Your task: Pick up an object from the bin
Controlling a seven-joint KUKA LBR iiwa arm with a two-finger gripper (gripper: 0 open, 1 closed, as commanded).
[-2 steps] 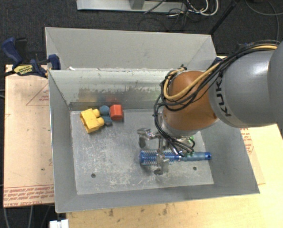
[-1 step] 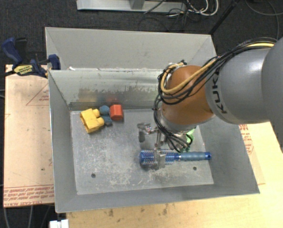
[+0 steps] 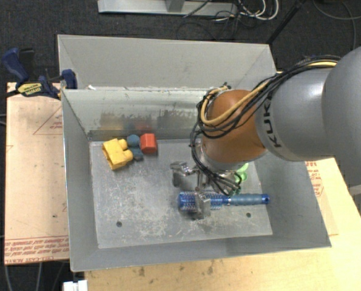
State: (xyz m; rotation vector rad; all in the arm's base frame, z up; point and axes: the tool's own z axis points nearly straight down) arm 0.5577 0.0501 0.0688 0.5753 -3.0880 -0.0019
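Observation:
My gripper [image 3: 195, 206] is down at the bin floor in the lower middle, and its fingers stand at the head of a blue brush [image 3: 229, 200]. The brush lies flat with its translucent blue handle pointing right and its bristle head at the left under the fingertips. A small green thing [image 3: 242, 172] peeks out just right of the wrist, mostly hidden by the arm.
At the back left of the bin lie a yellow block [image 3: 116, 153], a small blue piece [image 3: 134, 144] and a red cube [image 3: 148, 143], close together. The arm comes in from the right over the bin's right half.

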